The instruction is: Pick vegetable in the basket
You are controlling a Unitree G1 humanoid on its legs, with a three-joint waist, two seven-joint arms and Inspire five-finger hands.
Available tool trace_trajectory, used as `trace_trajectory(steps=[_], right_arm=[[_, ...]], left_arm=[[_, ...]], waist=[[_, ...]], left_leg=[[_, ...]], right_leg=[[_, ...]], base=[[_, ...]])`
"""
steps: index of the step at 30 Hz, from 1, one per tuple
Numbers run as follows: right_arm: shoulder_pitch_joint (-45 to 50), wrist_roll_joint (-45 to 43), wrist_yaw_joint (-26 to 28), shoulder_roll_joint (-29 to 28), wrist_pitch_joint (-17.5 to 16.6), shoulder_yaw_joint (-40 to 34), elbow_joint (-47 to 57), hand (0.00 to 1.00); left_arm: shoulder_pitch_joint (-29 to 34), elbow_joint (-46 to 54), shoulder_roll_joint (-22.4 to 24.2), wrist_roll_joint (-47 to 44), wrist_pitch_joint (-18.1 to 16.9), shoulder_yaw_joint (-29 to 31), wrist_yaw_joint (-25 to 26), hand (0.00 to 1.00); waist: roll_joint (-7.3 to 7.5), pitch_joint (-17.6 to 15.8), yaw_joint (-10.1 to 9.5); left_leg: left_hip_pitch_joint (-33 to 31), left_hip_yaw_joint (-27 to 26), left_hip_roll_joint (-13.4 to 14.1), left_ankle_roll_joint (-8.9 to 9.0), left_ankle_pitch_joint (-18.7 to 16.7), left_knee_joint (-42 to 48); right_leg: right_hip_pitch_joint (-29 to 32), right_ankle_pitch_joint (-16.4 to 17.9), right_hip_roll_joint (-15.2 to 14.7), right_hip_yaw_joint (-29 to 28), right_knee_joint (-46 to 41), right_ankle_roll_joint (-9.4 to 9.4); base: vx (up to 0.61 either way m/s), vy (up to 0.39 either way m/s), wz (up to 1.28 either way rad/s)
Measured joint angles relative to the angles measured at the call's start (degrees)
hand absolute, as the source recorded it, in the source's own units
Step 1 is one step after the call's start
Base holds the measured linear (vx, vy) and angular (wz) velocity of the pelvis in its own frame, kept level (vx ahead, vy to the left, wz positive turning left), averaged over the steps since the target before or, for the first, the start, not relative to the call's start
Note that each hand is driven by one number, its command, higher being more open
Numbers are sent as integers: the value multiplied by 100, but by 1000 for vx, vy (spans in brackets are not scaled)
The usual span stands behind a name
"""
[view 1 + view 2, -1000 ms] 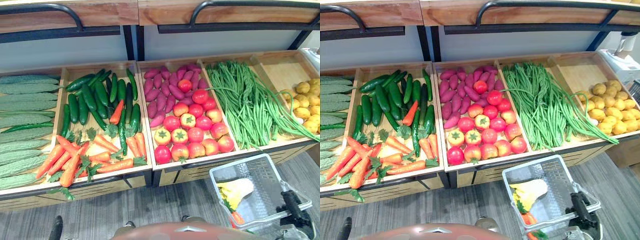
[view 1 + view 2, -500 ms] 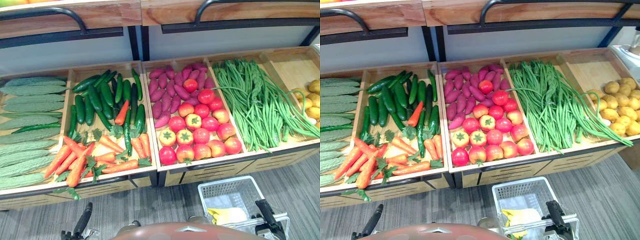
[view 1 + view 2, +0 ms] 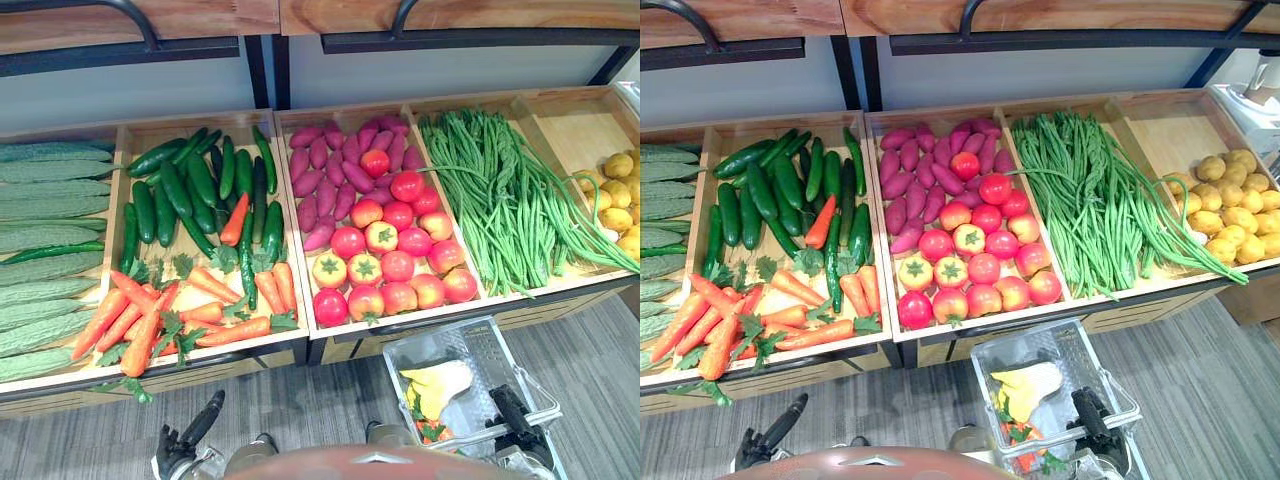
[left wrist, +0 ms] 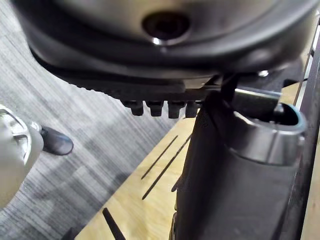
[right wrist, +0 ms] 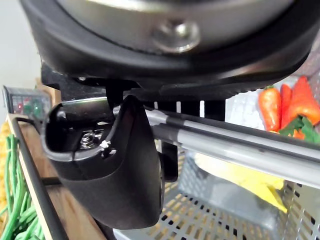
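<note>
In front of the produce stand, left eye view: brings the left hand up at the lower left, further into view than a second ago, fingers loose and empty. Carries the basket low from the right hand, below the tomatoes.

Right eye view: shows a yellow vegetable and a carrot already in the basket.

Left wrist view: faces the stand's wooden front, grips nothing.

Right wrist view: keeps fingers curled round the basket's handle.

Points, probably, to a fresh reach, with the stand's carrots nearest.

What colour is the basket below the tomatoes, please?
The basket is pale grey-white, clearest in the right eye view.
</note>
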State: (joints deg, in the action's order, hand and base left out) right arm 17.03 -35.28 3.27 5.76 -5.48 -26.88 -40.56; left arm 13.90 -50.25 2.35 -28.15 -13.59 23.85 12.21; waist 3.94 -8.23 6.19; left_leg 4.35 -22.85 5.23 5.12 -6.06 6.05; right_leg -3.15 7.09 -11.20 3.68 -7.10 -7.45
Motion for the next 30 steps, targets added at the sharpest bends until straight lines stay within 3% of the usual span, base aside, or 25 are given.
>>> trace_trajectory(steps=[5,10,15,17,19,20,21,22,24,25,26,27,28,29,30], right_arm=[[-4,306,-26,-4,-56,14,25,0],[5,342,-29,-7,-80,-21,29,0],[46,337,-31,-109,-94,-69,27,0],[96,333,-32,-176,-101,-54,49,0],[198,329,-38,-348,-102,0,144,0],[275,328,-43,-463,-102,70,260,0],[336,332,-43,-562,-102,91,330,0],[454,331,-56,-664,-100,113,439,0],[490,321,-167,-665,-81,145,441,0],[417,309,-247,-639,-59,130,401,0],[290,311,-281,-563,-49,86,248,0],[204,315,-303,-510,-36,82,172,0],[29,338,-363,-364,-29,114,28,0],[-59,352,-372,-259,-30,142,-34,0],[-427,408,-383,33,-3,304,-208,0]], left_arm=[[-23,-58,-12,180,0,-109,-79,100],[-110,16,1,395,4,-122,-186,100],[-267,190,-164,410,4,-107,-153,100],[-302,325,-278,461,4,-104,-90,100],[-369,465,-419,602,5,-109,-8,100],[-369,533,-458,601,-1,-96,89,100],[-323,590,-470,598,-4,-94,174,100],[-272,594,-484,605,4,-107,203,100],[-250,585,-497,617,40,-123,171,100],[-266,572,-503,594,82,-112,185,100],[-184,572,-543,583,103,-111,180,100],[-118,575,-573,580,103,-110,167,100],[9,595,-650,579,95,-100,94,100],[7,590,-666,572,97,-69,69,100],[7,526,-572,548,133,103,50,100]], waist=[[-64,-10,3],[-271,-202,23],[-323,-391,37],[-356,-462,57],[-298,-563,32],[-272,-655,17],[-286,-703,12],[-238,-751,13],[-150,-758,24],[-138,-752,31],[-107,-716,10],[-71,-671,-2],[56,-556,-63],[124,-526,-121],[-22,-554,-161]], left_leg=[[-218,-110,215,15,-393,713],[-700,-163,678,-53,-1121,2083],[-848,-384,961,-159,-1712,3000],[-880,-591,1183,-210,-1931,3373],[-875,-849,1408,-236,-2034,3579],[-865,-1033,1578,-236,-2061,3662],[-871,-1178,1660,-237,-2061,3668],[-837,-1360,1750,-276,-2039,3652],[-743,-1722,1764,-371,-1941,3464],[-654,-1936,1755,-396,-1805,3235],[-561,-2188,1746,-370,-1639,3004],[-541,-2348,1744,-365,-1568,2924],[-501,-2675,1763,-359,-1515,2916],[-487,-2865,1841,-339,-1522,3025],[-482,-3134,2086,-336,-1467,3226]], right_leg=[[43,15,40,-142,-58,-24],[281,162,207,-372,-539,-146],[605,417,313,-762,-1209,-286],[722,372,447,-1037,-1291,-354],[842,221,594,-1253,-1288,-431],[945,17,673,-1285,-1267,-428],[1065,-106,679,-1098,-1235,-405],[1103,-198,545,-565,-1179,-285],[1299,-33,95,435,-1813,-6],[1344,171,-173,1094,-2452,293],[1273,286,-370,1604,-2933,450],[1219,330,-473,1835,-3095,526],[1122,422,-681,2248,-3275,654],[1168,471,-700,2488,-3141,637],[1253,406,-529,2945,-2955,899]], base=[[-21,23,-16],[-47,70,-18],[-81,134,-35],[-98,140,-64],[-126,121,-71],[-109,74,-83],[-150,65,-92],[-143,33,-81],[-104,25,-68],[-44,6,-81],[-37,-14,-93],[-6,-65,-124],[6,-93,-123],[24,-137,-175],[29,-150,-176]])
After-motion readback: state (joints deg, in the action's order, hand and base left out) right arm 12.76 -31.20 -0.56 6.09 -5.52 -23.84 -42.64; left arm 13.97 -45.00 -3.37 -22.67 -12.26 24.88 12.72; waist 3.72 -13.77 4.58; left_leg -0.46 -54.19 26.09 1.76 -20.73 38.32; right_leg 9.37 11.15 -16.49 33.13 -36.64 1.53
